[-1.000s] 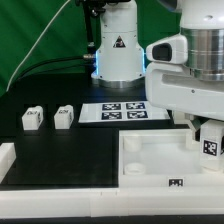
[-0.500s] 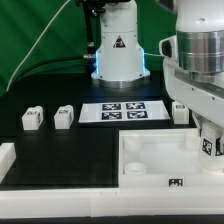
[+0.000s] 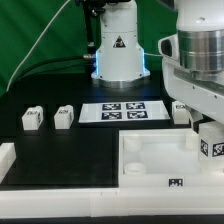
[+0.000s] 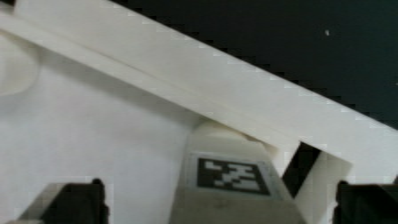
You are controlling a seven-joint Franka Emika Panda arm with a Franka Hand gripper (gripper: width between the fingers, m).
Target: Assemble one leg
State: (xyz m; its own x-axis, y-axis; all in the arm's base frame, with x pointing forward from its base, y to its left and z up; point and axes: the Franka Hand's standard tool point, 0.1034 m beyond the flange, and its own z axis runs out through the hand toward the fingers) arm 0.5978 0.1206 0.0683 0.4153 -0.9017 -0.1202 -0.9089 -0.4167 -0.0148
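The leg (image 3: 211, 146), a small white peg with a black-and-white tag, stands upright at the near corner of the white tray (image 3: 150, 160) on the exterior view's right. My gripper (image 3: 207, 130) is right over it. In the wrist view the leg (image 4: 231, 172) sits between my two dark fingers (image 4: 71, 202), with a gap of white tray (image 4: 89, 120) showing on each side. The jaws are open around the leg and do not touch it.
Two more legs (image 3: 32, 118) (image 3: 64, 116) stand on the black table at the exterior view's left. Another leg (image 3: 181, 112) stands behind the tray. The marker board (image 3: 124, 111) lies in front of the robot base (image 3: 117, 55). A white block (image 3: 6, 155) sits at the left edge.
The hand has stayed almost in place since one second ago. The leg stays at the tray's corner.
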